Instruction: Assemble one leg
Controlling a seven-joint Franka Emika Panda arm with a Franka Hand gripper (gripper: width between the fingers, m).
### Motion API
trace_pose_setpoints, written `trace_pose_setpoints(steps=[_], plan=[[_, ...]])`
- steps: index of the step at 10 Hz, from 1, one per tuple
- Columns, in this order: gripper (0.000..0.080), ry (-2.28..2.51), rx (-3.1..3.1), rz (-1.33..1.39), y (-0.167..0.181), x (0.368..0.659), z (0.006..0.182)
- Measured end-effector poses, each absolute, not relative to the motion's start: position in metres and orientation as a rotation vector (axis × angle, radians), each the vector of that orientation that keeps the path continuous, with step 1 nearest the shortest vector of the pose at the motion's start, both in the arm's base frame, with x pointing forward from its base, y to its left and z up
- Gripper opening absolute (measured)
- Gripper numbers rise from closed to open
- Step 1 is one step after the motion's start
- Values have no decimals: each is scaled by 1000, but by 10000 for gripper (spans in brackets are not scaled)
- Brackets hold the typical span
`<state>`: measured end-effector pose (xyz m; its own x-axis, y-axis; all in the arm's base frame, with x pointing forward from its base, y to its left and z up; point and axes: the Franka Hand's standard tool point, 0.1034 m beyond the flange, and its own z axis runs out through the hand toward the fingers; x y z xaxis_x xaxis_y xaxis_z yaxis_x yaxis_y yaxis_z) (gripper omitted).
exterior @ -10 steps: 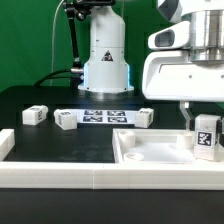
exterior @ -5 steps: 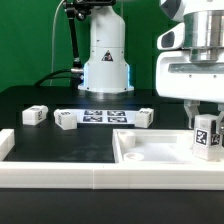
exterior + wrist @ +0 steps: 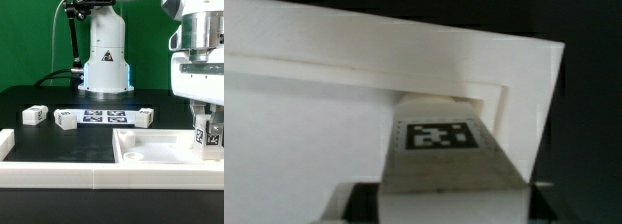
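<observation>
A: Item one, the end effector (image 3: 208, 118)?
B: Present, at the exterior view's right edge, pinching the leg (image 3: 208, 137) between its two fingers. In the wrist view the leg (image 3: 445, 150) stands upright with a tag facing the camera, its far end at the inside corner of the panel.

A: Item two, the panel?
B: One large white recessed panel (image 3: 150, 152), lying flat on the black counter (image 3: 60, 150) toward the exterior view's right. The wrist view shows its raised rim (image 3: 438, 62) turning a corner just beyond the leg.

A: Change since the last count?
B: Over the past second the arm has turned the leg in place. It still sits low at the far right corner.

A: Meaning for the job?
B: Likely the leg is being screwed into its corner seat. Whether it is fully in yet cannot be told.

A: Other stock?
B: Three loose tagged pieces on the counter: one (image 3: 35, 115), one (image 3: 66, 120) and one (image 3: 146, 117). The marker board (image 3: 103, 116) lies between the last two. A white rail (image 3: 5, 146) sits at the left edge. None appear to have moved.
</observation>
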<state>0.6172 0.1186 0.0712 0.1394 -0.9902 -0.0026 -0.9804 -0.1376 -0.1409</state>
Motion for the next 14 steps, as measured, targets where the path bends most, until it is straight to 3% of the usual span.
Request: trace_pose_setpoints(steps=[1,2,3,6,14], plan=[[291,1987,-2287,-137,119,617,71],[472,1943,-2327,-141,119,617,71],[588,1880,-2380,-146,117,618,72],[646,1538,-2630,-170,115,619,72],[648,565,-3039,-189,115,622,74]])
